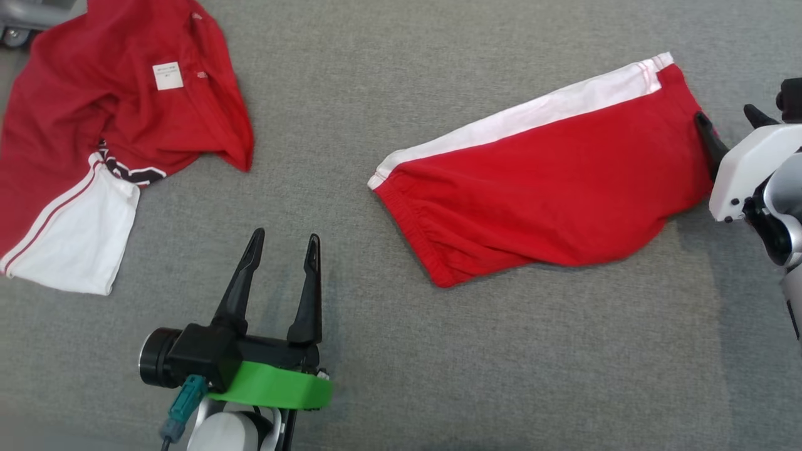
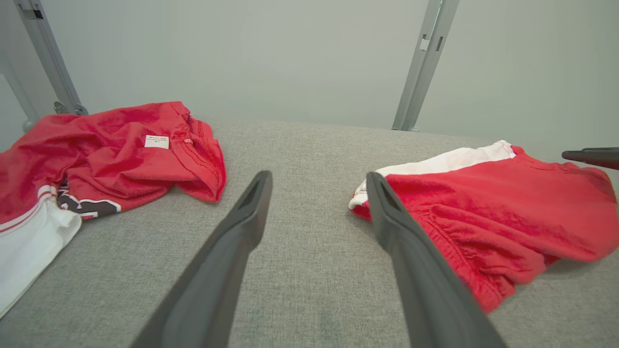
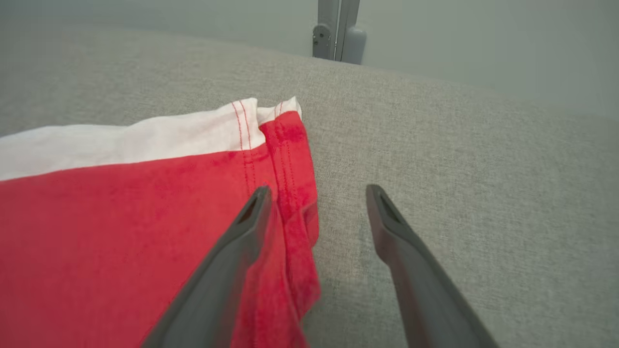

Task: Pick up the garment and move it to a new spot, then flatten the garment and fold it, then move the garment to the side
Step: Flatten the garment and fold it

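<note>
The garment [image 1: 94,113] lies crumpled at the far left of the grey-covered desk [image 1: 376,351], partly cut off by the left edge of the head view. Its white label [image 1: 168,76] faces up near the far end, and a white sleeve [image 1: 75,238] with red stripes spreads toward the near-left. As it lies, its long axis runs roughly from that near sleeve to the far, labelled end.

The left pincer [image 1: 286,235] is spread and holds nothing, hovering over bare desk with its fingers pointing toward the far side. The garment sits to its left and a little farther away. The closest cloth is the drooping red fold [image 1: 241,153] and the sleeve's near corner. In the left wrist view the garment [image 2: 111,145] is likewise off to the left of the spread fingers, not between them.

The right pincer [image 1: 723,113] is also spread, straddling the right edge of a second red-and-white garment [image 1: 551,188]. This lies flat on the right, well apart from the first. One finger is over its red hem and the other over bare desk. It probably touches the cloth, though the angle leaves that unsure.

The left arm is clearly the nearer one. Reaching the garment would call for a swing to the left.
</note>
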You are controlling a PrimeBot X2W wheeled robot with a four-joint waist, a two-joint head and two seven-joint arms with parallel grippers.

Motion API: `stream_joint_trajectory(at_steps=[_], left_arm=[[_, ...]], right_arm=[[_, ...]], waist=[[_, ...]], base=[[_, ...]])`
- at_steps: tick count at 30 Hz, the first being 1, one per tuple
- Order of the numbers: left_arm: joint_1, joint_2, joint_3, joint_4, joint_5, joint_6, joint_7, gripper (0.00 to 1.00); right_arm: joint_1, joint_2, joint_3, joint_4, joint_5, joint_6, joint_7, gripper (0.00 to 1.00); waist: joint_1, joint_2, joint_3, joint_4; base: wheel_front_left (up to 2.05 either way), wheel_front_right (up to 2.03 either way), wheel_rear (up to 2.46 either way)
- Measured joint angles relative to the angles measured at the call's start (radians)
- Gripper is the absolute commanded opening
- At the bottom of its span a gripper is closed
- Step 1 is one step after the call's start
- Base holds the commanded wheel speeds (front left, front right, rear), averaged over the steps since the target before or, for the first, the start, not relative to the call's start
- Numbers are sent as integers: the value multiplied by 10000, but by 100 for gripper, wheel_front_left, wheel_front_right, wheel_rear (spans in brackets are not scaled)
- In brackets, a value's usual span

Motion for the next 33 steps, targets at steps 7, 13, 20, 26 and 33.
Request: stream_joint_trajectory(at_steps=[7,13,20,26,33], left_arm=[[-65,-21,-46,-69,-203,121,0,100],[-67,-25,-61,-117,-274,276,0,100],[-83,-31,-142,-138,-303,278,2,100],[-56,-35,-71,-69,-255,234,0,100],[403,-40,98,65,-58,96,0,100]], right_arm=[[-509,61,-305,851,-276,0,1187,100],[-681,219,-531,895,-61,-10,1873,100],[-508,268,-589,623,583,0,2602,0],[-40,529,-1187,426,1329,8,2429,0],[1278,861,-1918,-393,2370,2,2174,0]], waist=[[0,0,393,678],[0,0,554,860],[0,0,467,532],[0,0,248,77],[0,0,-321,-611]], base=[[0,0,0],[0,0,0],[0,0,0],[0,0,0],[0,0,0]])
